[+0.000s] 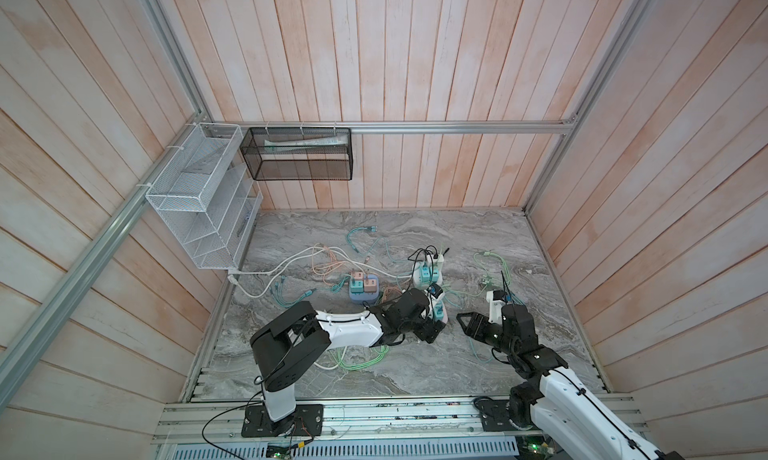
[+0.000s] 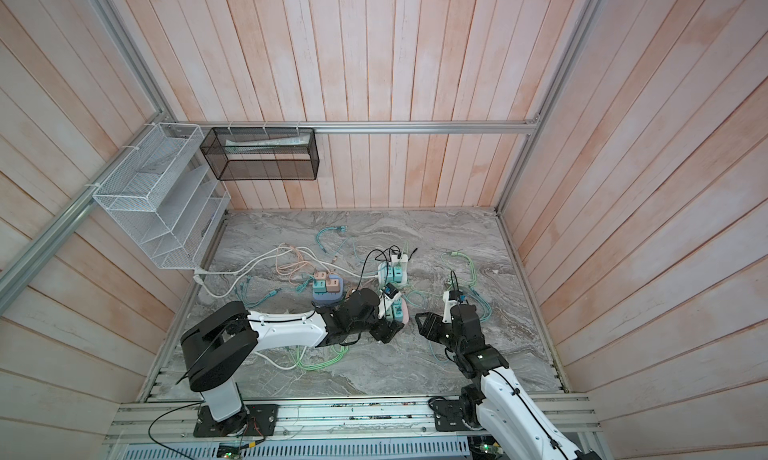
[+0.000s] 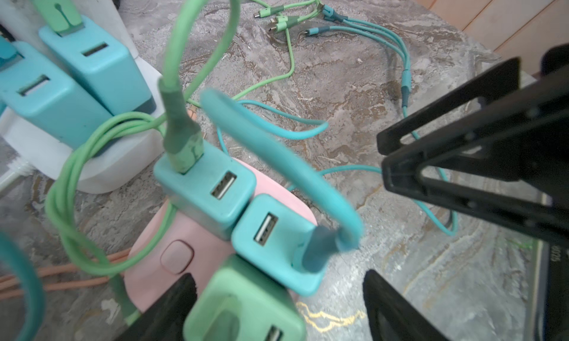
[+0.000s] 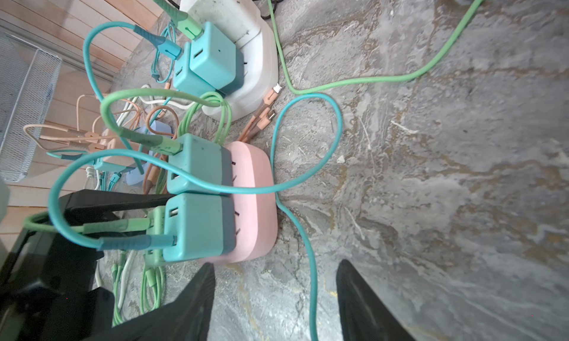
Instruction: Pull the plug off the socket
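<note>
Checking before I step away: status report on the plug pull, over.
Left gripper open, straddling the green charger at the pink power strip. Right gripper open, empty, beside the strip. Teal cable passes under it.

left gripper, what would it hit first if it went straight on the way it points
Probably the green charger on the pink power strip: it sits between the left gripper's open fingers, though depth is unclear.

Pink plank walls (image 1: 415,63), grey marble tabletop (image 1: 415,375), white wire rack (image 1: 187,196), black mesh basket (image 1: 299,169).
</note>
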You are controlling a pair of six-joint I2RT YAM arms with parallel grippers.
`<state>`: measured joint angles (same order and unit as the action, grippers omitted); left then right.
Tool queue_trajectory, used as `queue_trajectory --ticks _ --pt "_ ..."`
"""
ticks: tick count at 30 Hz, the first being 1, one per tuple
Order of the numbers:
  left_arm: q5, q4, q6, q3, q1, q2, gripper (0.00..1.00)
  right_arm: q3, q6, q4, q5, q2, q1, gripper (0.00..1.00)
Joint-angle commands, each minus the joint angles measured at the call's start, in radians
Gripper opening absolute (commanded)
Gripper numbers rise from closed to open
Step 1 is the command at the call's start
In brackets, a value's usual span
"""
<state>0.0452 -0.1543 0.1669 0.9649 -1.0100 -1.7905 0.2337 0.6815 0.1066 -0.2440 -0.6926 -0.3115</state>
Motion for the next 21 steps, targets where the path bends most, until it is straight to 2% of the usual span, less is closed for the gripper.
queue_trajectory --ticks 1,6,10,16,21 --pt "0.006 -0.038 -0.033 -0.037 0.001 0.028 0.87 0.033 0.011 0.016 0.016 0.008 -0.017 0.58" --pt "0.025 -0.077 -0.071 -0.049 0.001 0.012 0.85 0.057 0.001 0.026 0.033 -0.019 -0.05 0.49" --pt "0.028 -0.088 -0.122 -0.049 0.001 0.011 0.85 0.108 -0.016 0.082 0.072 -0.031 -0.097 0.47" --pt "0.037 -0.091 -0.191 -0.031 0.003 -0.016 0.81 0.106 0.037 0.086 0.058 -0.038 -0.154 0.31" --pt "0.054 -0.101 -0.23 -0.052 0.008 -0.013 0.78 0.056 0.095 0.014 0.059 -0.053 -0.186 0.29"
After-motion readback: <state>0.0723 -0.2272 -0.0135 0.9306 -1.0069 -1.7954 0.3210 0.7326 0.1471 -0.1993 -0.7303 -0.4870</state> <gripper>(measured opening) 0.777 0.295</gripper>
